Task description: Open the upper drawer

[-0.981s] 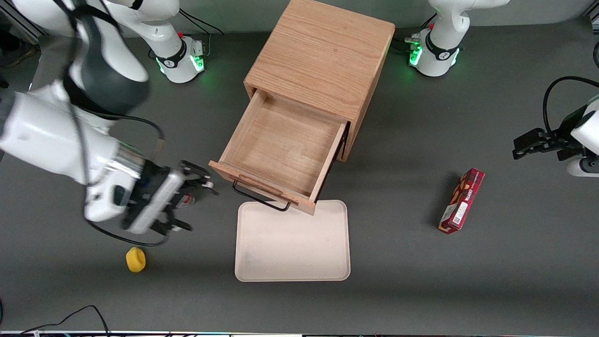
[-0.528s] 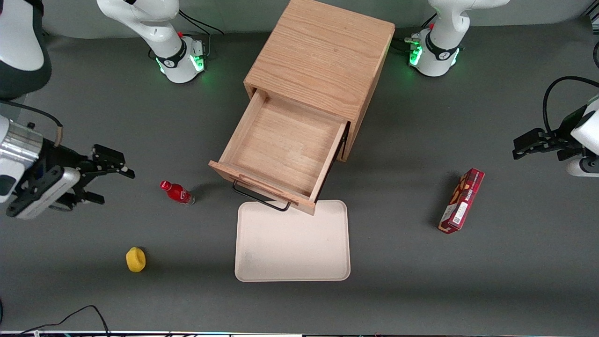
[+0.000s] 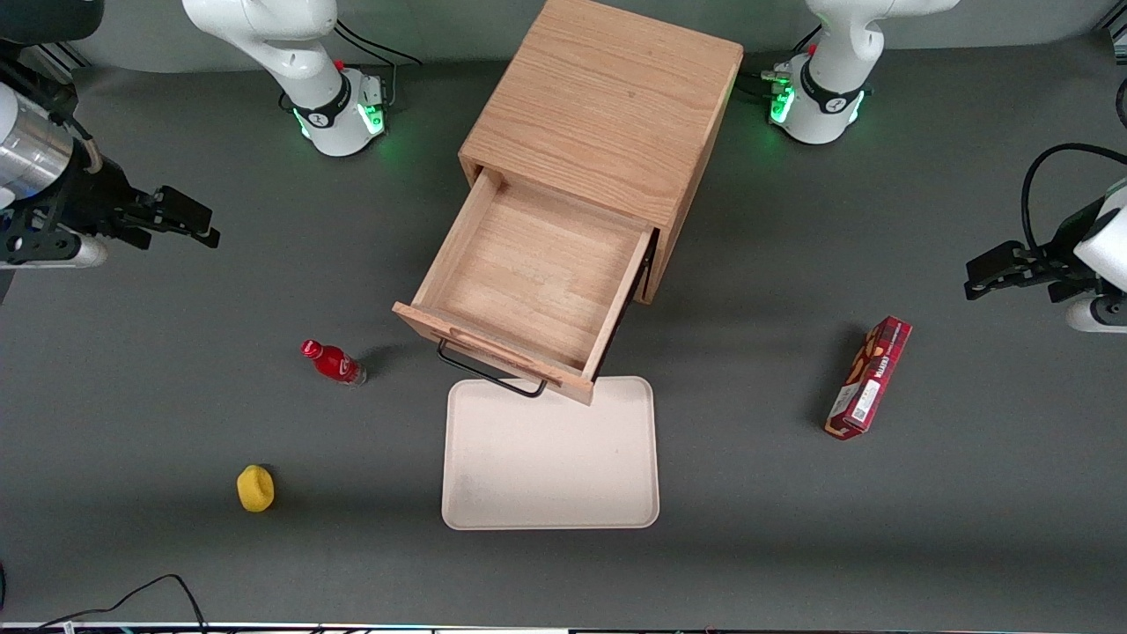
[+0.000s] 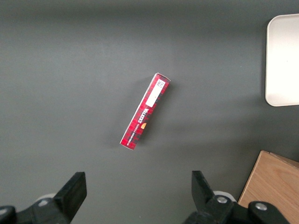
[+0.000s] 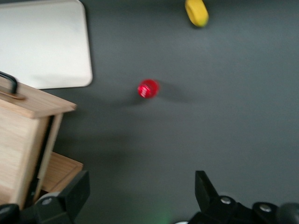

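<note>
The upper drawer [image 3: 535, 286] is pulled far out of the wooden cabinet [image 3: 607, 106]. It sticks out toward the front camera. It is a flat wooden box with bare wood inside. Its black handle [image 3: 489, 374] is on its front and hangs just over the edge of the tray [image 3: 550, 493]. The tray is a pale flat one that lies on the gray tabletop [image 3: 792, 546], right in front of the drawer.

The gripper [image 3: 180, 220] is far from the drawer, up in the air at the working arm's end of the tabletop. Its jaws are spread wide apart and hold nothing. In the right wrist view the two black fingers [image 5: 70, 193] stand apart with only gray tabletop between them.

A small red bottle [image 3: 333, 362] stands on the tabletop beside the drawer's front, toward the working arm's end. A yellow thing [image 3: 255, 489] lies nearer to the front camera than the bottle. I cannot tell what the yellow thing is.

A long red box [image 3: 868, 379] lies flat on the tabletop toward the parked arm's end. It is well apart from the tray and the cabinet.
</note>
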`<action>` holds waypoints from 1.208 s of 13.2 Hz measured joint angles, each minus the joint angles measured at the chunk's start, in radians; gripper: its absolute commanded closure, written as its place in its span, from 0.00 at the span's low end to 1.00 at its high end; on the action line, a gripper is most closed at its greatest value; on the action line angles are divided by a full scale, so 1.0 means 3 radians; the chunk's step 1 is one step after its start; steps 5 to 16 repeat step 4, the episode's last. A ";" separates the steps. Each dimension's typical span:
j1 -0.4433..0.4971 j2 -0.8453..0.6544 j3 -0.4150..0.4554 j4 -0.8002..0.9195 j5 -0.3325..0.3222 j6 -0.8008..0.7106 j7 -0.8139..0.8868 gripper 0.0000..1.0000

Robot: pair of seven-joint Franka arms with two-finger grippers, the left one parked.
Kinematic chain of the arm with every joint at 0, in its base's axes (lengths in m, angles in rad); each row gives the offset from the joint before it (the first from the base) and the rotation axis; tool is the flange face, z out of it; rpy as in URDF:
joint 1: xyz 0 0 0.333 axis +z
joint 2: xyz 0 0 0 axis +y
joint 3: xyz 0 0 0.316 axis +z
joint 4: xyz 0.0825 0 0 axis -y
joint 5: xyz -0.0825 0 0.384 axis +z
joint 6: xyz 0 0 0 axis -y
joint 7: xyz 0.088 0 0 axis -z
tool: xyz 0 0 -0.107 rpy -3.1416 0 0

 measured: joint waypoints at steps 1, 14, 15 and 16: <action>0.0000 -0.0034 0.0004 -0.0063 -0.0107 0.0007 0.0031 0.00; 0.0000 -0.0040 0.0011 -0.0084 -0.0219 0.0060 0.0061 0.00; 0.0000 -0.0040 0.0011 -0.0084 -0.0219 0.0060 0.0061 0.00; 0.0000 -0.0040 0.0011 -0.0084 -0.0219 0.0060 0.0061 0.00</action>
